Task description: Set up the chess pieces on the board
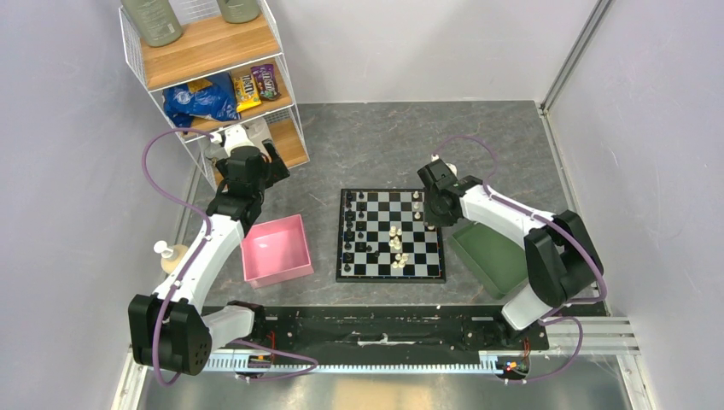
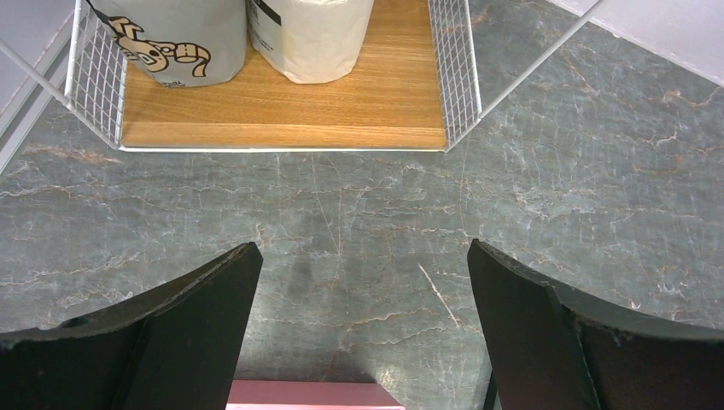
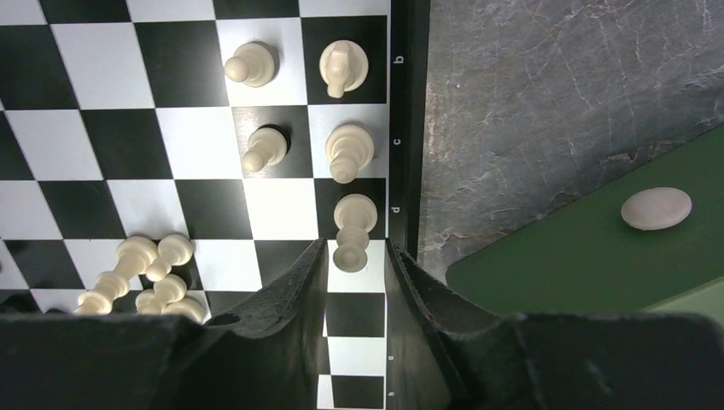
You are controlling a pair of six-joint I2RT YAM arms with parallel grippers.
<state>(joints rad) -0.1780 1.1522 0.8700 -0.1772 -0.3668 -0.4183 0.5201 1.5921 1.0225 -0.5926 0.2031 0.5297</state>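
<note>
leftward, pink tray [image 1: 277, 275] (shelf [image 1: 213, 47] beyond) flanks board [image 1: 424, 252]

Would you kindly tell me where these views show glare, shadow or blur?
Top external view: glare on the metal strip at the near edge; chess pieces tiny. Left wrist view: sharp, soft shadow on the table. Right wrist view: pieces crisp, right pincer almost featureless black.

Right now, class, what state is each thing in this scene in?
Left gripper: open, holding nothing.
Right gripper: slightly open, astride a white piece.
Edge white pieces: upright.
Clustered white pieces: upright.
Green tray: empty.
</note>
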